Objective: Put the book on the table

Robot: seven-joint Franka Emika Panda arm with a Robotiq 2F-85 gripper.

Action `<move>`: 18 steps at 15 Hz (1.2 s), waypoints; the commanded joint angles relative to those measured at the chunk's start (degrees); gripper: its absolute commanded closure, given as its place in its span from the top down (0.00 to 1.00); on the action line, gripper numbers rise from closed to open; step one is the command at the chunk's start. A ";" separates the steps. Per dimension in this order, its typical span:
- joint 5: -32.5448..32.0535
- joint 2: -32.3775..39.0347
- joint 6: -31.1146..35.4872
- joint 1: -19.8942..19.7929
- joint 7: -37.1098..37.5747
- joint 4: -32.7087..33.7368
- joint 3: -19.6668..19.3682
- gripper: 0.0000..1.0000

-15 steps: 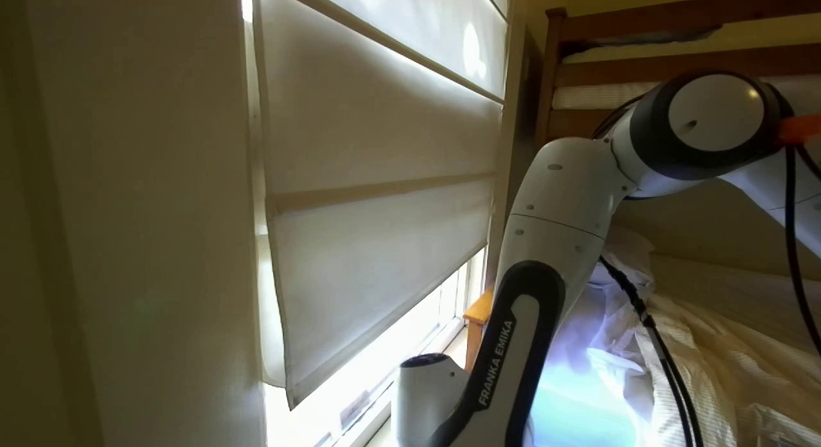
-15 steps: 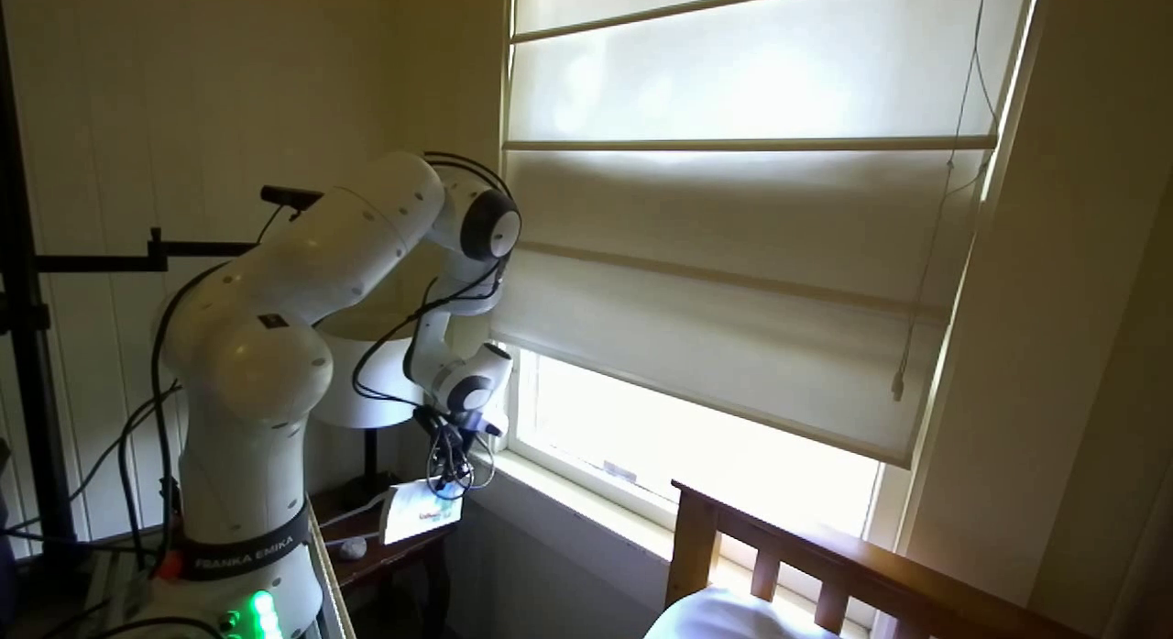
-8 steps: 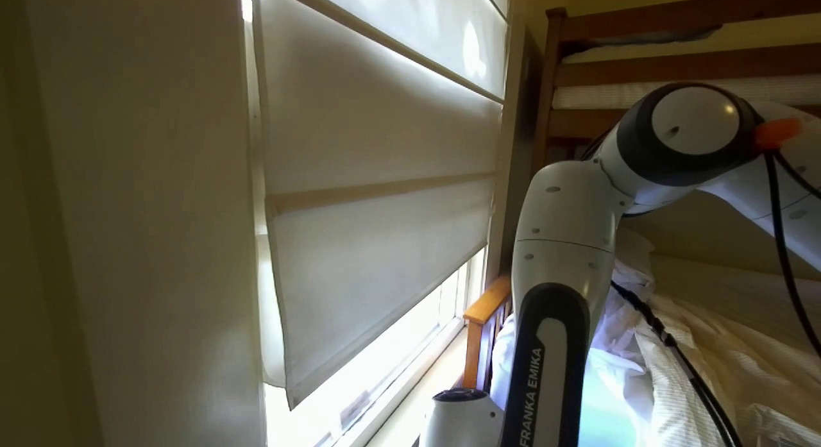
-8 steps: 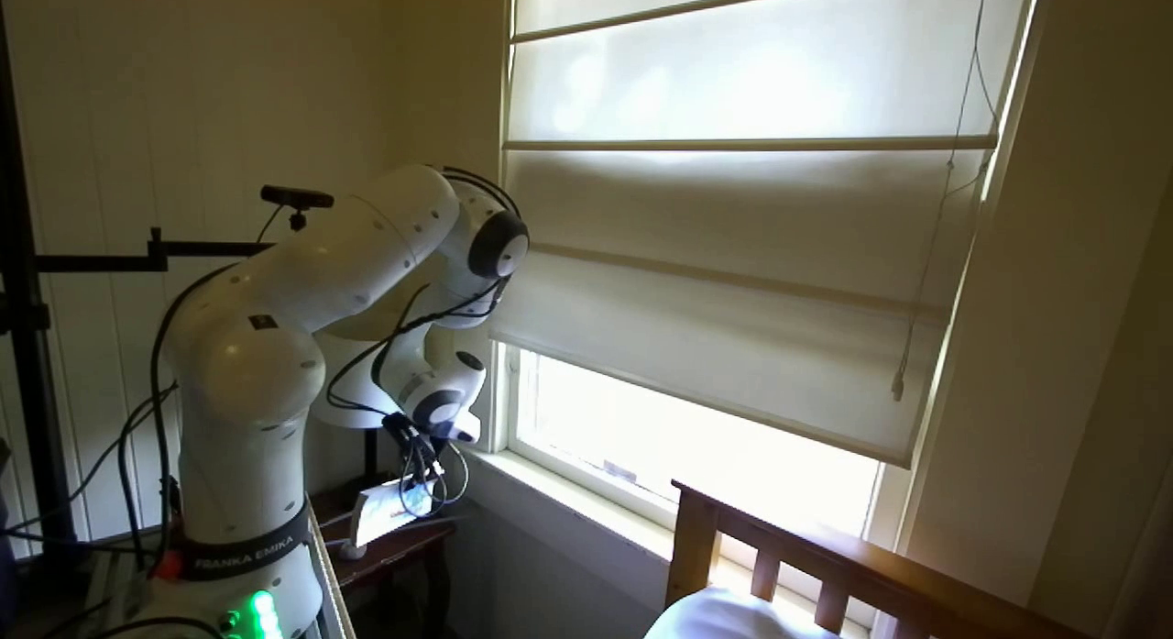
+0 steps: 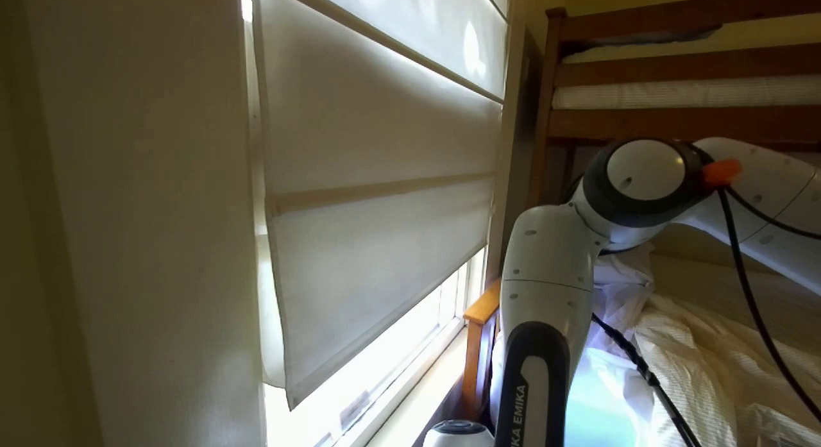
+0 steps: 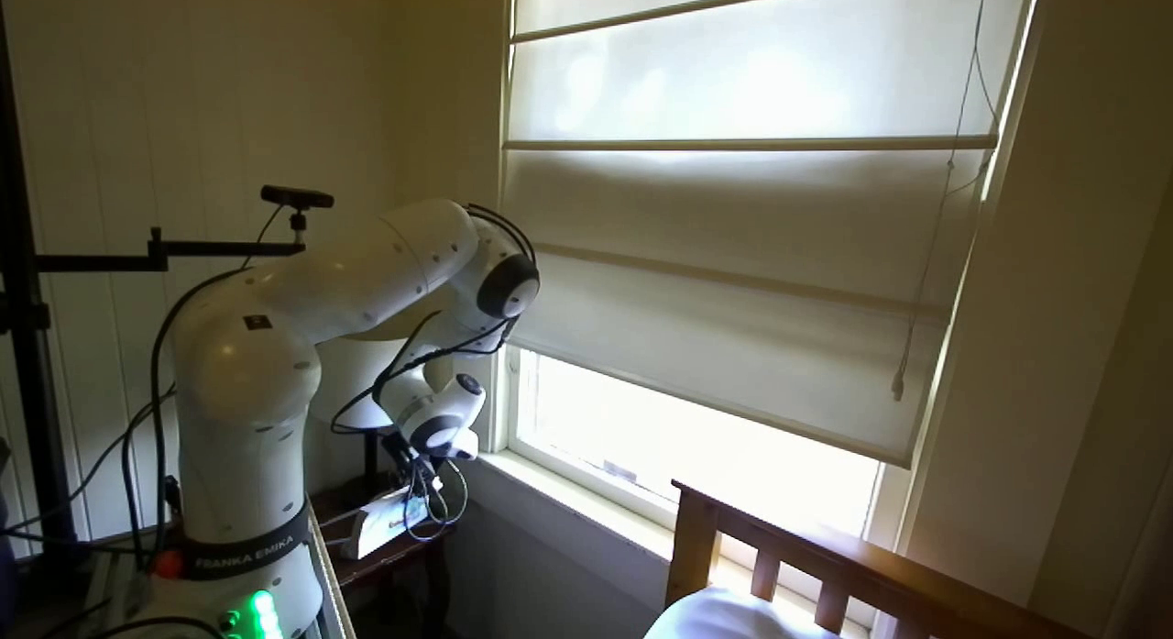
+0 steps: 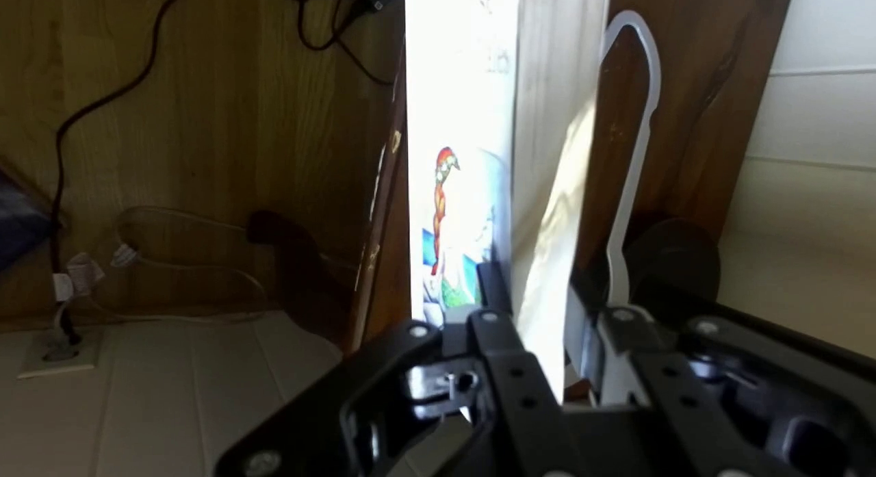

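The book [image 7: 462, 107], with a bright illustrated cover, stands on edge between the two fingers of my gripper [image 7: 537, 285] in the wrist view. One finger [image 7: 494, 289] presses on its cover; on the far side of the pages is the opposing finger. In an exterior view the book [image 6: 389, 522] hangs tilted below the gripper [image 6: 423, 481], low over the small dark wooden table [image 6: 403, 551]. Whether its lower edge touches the tabletop I cannot tell. Gripper and book are out of the frame in an exterior view where only the arm [image 5: 545, 293] shows.
A lamp with a white shade [image 6: 348, 382] stands on the table behind the book. Its dark base [image 7: 677, 265] and a white cord [image 7: 640, 142] lie close beside my fingers. The window sill [image 6: 568, 506] and a wooden bed frame [image 6: 692, 538] are to the side.
The arm has come down, and in an exterior view the book has shifted left and lower toward the table, tilting more. The grip on it looks the same.
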 commanded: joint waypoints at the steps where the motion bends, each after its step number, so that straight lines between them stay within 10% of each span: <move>1: -1.68 5.64 0.06 -0.13 0.07 5.78 1.24 0.06; 4: -1.23 4.87 -6.50 1.81 1.59 7.32 -0.11 0.06; 5: -1.21 5.35 -2.46 0.43 0.72 5.90 0.46 0.23; 7: -0.94 5.50 -4.88 1.05 0.57 6.75 0.08 0.06; 18: -7.02 16.20 0.92 -4.55 -4.54 14.01 8.39 0.06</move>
